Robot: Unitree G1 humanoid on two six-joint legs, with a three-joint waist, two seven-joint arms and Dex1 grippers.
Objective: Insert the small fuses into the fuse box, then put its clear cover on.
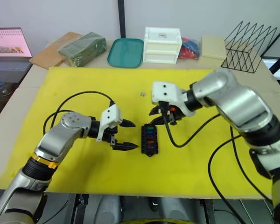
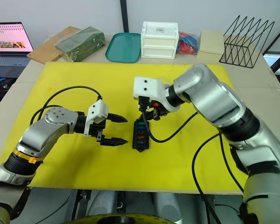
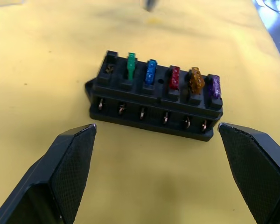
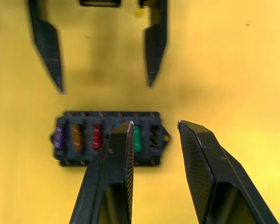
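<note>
Now both my pincers hang released around the fuse box [image 1: 149, 139] at the middle of the yellow mat [image 1: 84, 84].

My left gripper [image 1: 127, 135] gapes wide just left of the box, fingers apart and touching nothing; my right gripper [image 1: 165, 114] hovers over the box's far end, jaws parted and empty. Five small fuses [image 3: 173, 77] stand in one row of slots: green, blue, red, amber, purple, with the end slot beside the green one unfilled. My cables loop over the mat on either side. Toward the upper frame, off the mat, sit a teal tray [image 1: 126, 52], a white drawer box [image 1: 162, 45] and a black wire rack [image 1: 249, 46]; a laptop [image 1: 9, 49] is at upper left. Bare mat lies open below the box.
</note>
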